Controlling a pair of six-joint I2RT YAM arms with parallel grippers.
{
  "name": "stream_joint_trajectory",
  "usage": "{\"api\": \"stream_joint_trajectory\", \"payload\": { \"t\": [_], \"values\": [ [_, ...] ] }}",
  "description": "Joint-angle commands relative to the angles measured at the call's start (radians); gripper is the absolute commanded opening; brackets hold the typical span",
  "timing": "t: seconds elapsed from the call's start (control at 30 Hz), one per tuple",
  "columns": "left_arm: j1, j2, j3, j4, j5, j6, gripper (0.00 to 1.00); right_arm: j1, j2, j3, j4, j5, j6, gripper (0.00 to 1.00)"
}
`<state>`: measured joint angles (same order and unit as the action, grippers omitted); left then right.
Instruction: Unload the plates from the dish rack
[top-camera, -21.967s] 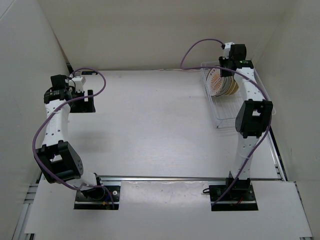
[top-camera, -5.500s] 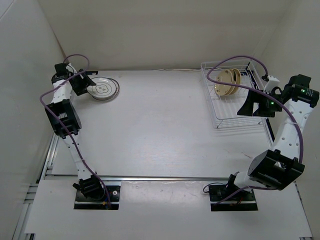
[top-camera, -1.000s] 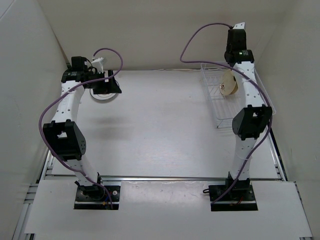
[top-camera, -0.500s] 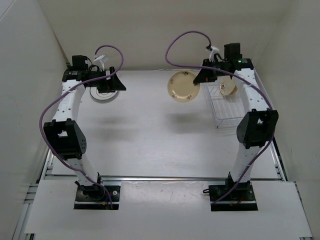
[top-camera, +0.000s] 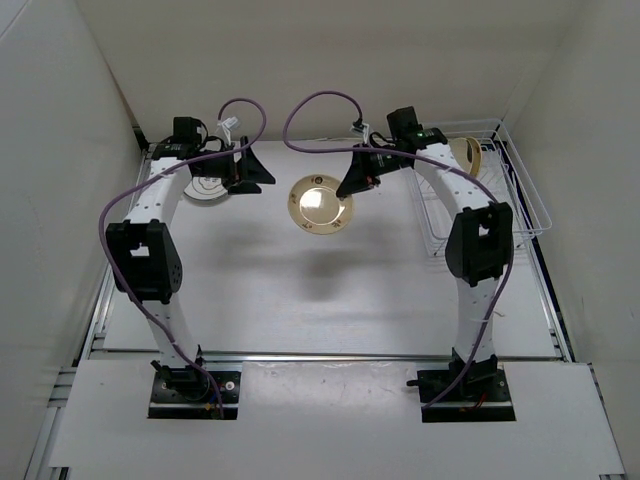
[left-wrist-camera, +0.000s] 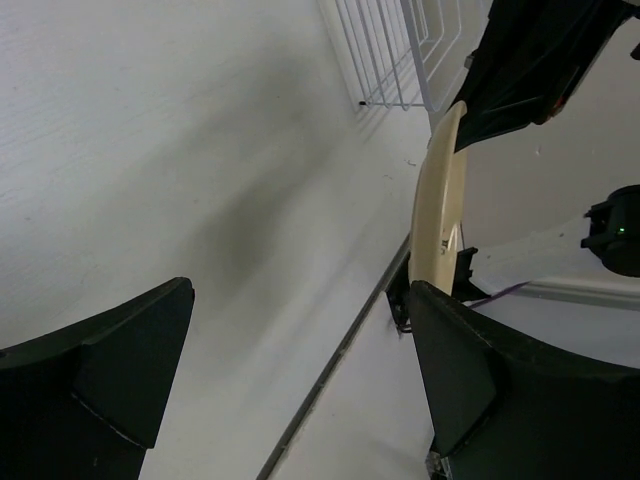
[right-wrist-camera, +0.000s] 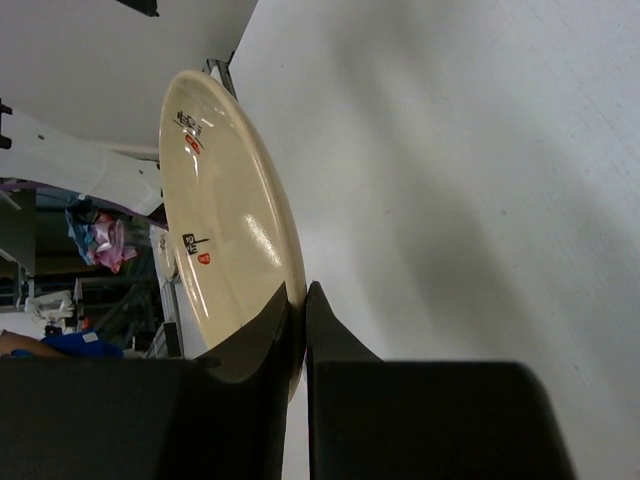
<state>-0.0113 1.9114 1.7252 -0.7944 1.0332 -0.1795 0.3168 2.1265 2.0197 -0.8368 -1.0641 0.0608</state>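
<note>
Top external: one held plate (top-camera: 318, 205), two racked plates (top-camera: 466, 155), one dish rack (top-camera: 432, 215).

Bright, even, diffuse light fills the white enclosure from above. A soft shadow lies on the table (top-camera: 300, 300) under the tan plate (top-camera: 318, 205), whose centre glares white. Both wrist views look softer, with dark, unlit foregrounds.
</note>
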Motion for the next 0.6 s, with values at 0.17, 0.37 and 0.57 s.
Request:
{"api": "stream_joint_trajectory", "payload": {
  "t": [0.17,0.37,0.57],
  "values": [
    [-0.018,0.02,0.007,0.047,0.088,-0.038,0.99,0.028,0.073,0.094,0.05,0.027,0.022,0.0],
    [-0.055,0.041,0.007,0.047,0.088,-0.038,0.98,0.047,0.128,0.155,0.093,0.09,0.085,0.0],
    [-0.095,0.061,0.016,0.047,0.079,-0.038,0.95,0.047,0.164,0.186,0.122,0.112,0.138,0.0]
  ]
}}
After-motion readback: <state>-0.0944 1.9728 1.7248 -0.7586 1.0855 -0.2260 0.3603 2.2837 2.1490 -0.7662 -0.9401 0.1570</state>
